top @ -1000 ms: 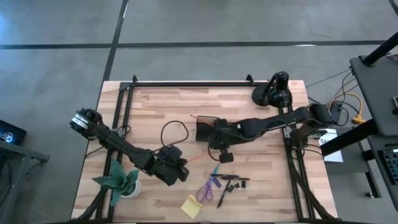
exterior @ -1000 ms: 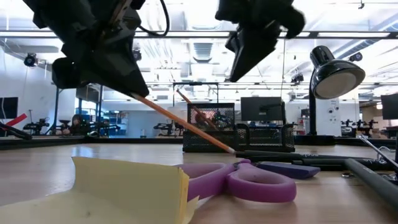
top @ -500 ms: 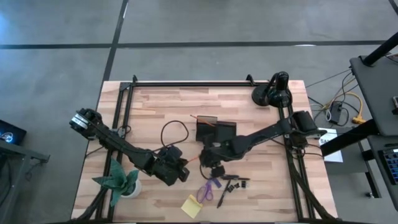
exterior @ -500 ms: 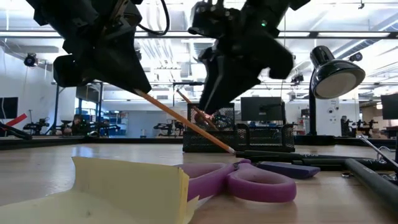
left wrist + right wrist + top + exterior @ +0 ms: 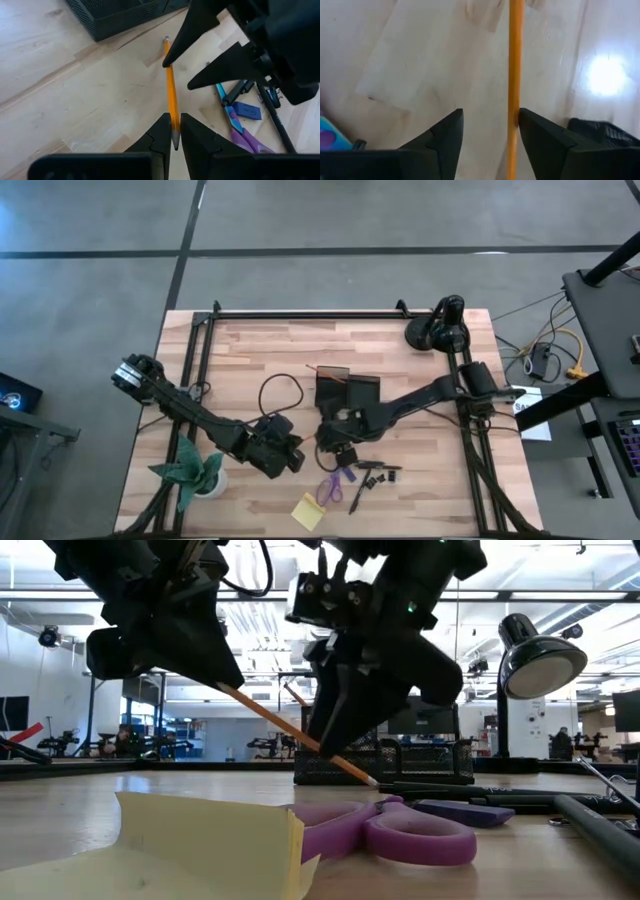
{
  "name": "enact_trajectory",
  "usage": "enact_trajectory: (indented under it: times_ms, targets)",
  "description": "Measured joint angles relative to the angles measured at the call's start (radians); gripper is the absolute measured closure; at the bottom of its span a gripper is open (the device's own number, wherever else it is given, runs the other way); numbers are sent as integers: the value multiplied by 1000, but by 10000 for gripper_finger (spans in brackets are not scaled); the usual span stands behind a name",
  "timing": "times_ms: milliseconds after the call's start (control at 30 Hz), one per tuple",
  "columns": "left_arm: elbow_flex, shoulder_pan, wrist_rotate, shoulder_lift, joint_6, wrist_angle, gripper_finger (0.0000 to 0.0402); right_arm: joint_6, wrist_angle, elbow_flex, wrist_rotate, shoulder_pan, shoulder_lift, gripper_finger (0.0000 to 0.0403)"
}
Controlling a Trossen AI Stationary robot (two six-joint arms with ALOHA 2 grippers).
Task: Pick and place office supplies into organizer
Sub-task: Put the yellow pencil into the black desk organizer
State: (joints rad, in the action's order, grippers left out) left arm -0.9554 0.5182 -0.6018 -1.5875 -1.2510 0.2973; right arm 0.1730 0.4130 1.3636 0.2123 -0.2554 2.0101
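Note:
My left gripper, near the table's middle, is shut on a thin orange pencil. The pencil reaches from it toward the dark organizer. My right gripper is open at the pencil's far half, one finger on each side of the shaft. Purple-handled scissors, a black pen, small black clips and a yellow sticky-note pad lie on the wood in front of both grippers. My left gripper pinches the pencil near its near end between its two fingertips, which lie along the shaft. The pencil sticks out ahead of the fingers and slants down toward its far end. My right gripper has the shaft close beside one finger; I cannot tell whether they touch.
A black desk lamp stands at the far right. A green paper plant sits at the near left. A loose black cable curls left of the organizer. Bare wood lies at the far left.
My right gripper has gone from beside the organizer toward the table's near-left and down to the pencil. It has opened and now straddles the shaft. My left gripper and the pencil have kept still.

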Motion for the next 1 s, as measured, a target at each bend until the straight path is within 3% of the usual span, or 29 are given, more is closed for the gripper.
enact_trajectory:
  times_ms: [500, 733, 1000]
  targets:
    - [0, 1, 13, -2, 0, -1, 378, 89, -34, 5, 15, 6, 53, 244]
    - [12, 6, 103, -84, -25, -4, 378, 175, -32, 55, 45, 6, 126, 228]
    - [15, 18, 132, -161, -78, -98, 378, 156, -7, 88, 53, 32, 107, 234]
